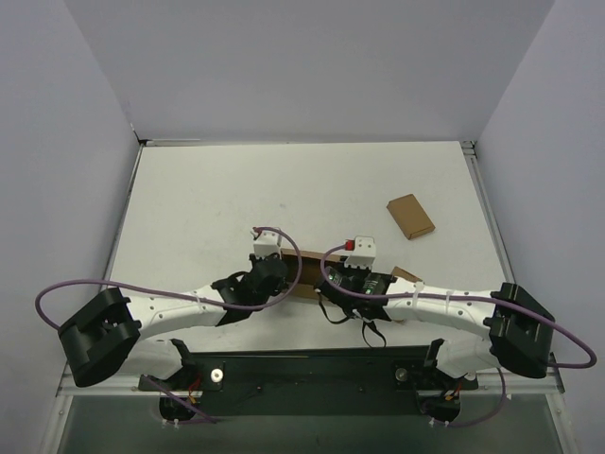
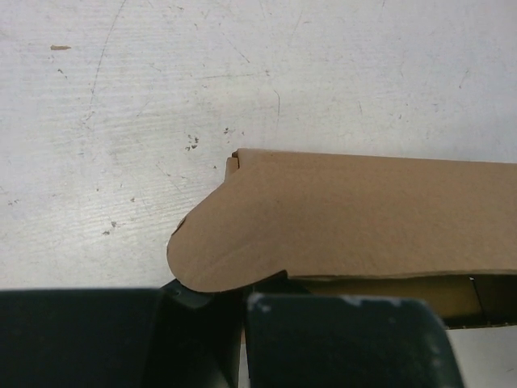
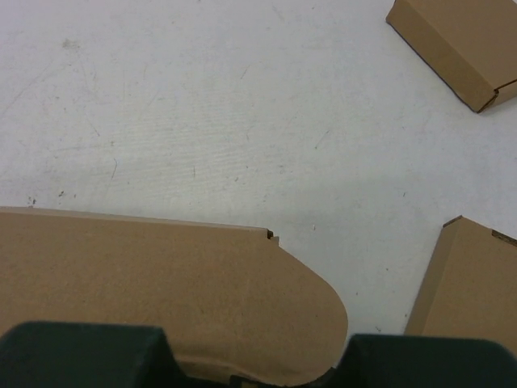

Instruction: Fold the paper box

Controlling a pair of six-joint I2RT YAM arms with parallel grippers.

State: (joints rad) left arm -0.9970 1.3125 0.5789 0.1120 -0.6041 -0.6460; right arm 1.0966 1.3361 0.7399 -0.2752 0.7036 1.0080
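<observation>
The paper box is a partly folded, open brown cardboard box lying under both wrists in the middle of the table. In the left wrist view its rounded flap reaches down onto my left gripper. That gripper is shut, with a sliver of cardboard pinched between its black fingers. In the right wrist view the box's other rounded flap lies between the fingers of my right gripper. Its jaws stand apart, one on each side of the flap. From above, the left gripper and right gripper face each other over the box.
A small compact brown box lies at the back right. Another brown cardboard piece sits just right of my right gripper. White walls close in the table on three sides.
</observation>
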